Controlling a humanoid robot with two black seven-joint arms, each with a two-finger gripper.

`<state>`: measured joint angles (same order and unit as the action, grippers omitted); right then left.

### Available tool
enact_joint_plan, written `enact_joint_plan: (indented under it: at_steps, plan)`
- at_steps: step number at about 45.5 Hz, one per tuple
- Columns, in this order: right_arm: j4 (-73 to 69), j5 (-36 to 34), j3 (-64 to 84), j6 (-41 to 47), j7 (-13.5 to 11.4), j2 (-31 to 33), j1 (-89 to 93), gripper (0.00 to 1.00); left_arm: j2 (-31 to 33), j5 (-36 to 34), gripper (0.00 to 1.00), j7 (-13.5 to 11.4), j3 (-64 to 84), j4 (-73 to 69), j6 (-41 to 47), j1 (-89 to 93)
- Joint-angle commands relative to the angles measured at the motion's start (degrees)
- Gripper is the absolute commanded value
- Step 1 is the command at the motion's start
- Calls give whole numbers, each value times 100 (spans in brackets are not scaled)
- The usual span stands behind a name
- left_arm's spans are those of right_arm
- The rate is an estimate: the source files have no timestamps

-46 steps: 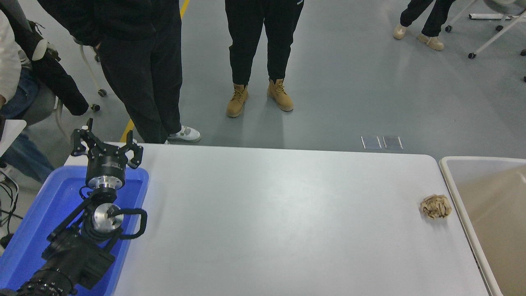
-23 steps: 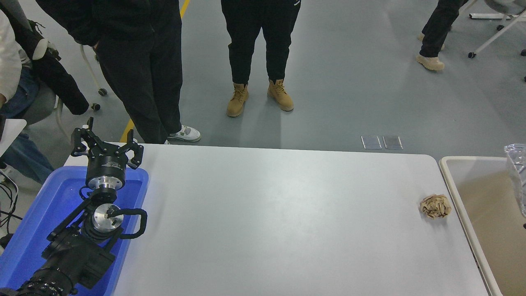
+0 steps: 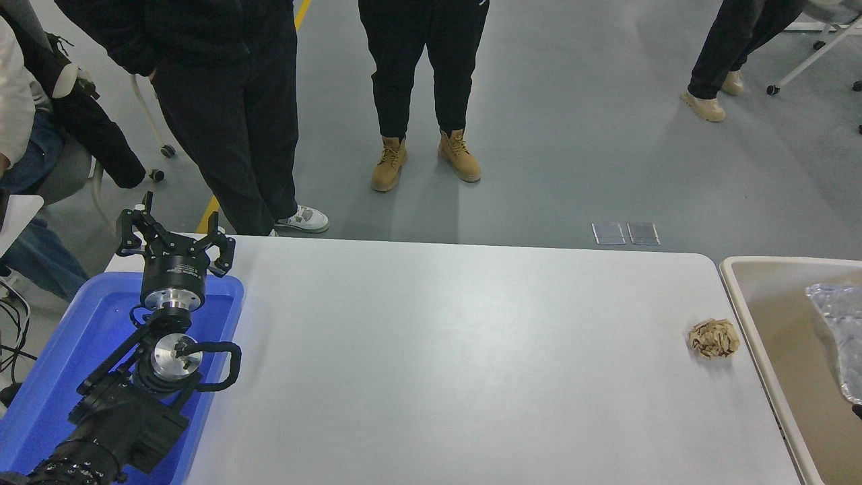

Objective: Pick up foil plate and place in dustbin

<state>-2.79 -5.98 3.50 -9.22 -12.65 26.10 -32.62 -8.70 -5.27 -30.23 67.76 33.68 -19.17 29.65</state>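
Observation:
The foil plate point(image 3: 837, 323), shiny crinkled silver, shows at the picture's right edge, within the outline of the dustbin point(image 3: 741, 296). It is partly cut off by the frame, and I cannot tell whether it hangs above the bin or lies in it. A small black part point(image 3: 856, 409) touches the plate's lower end at the frame edge; it looks like a bit of my right gripper, mostly out of view. My left gripper point(image 3: 174, 232) is parked open and empty over the blue tub at the lower left.
A crumpled tan paper wad point(image 3: 714, 338) lies on the white table point(image 3: 438, 350) near its right edge. The blue plastic tub point(image 3: 60, 350) stands at the table's left end. Several people stand at the far side.
The foil plate has come into view from the right edge and moved down and left over the dustbin. A person at the top right has walked on. The left arm has not moved.

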Motion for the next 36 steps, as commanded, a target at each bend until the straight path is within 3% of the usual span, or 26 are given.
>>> enact_joint_plan:
  at_steps: [1, 13, 36]
  plan:
    - [6, 9, 80, 43, 17, 35, -104, 100, 0, 0, 99, 0, 0, -2, 1, -3]
    - [-20, 123, 124, 140, -10, 62, -806, 100, 0, 0, 99, 0, 0, -2, 1, -3]
    - [-397, 932, 475, 1617, -80, 703, -2731, 100, 0, 0, 99, 0, 0, -2, 1, -3]
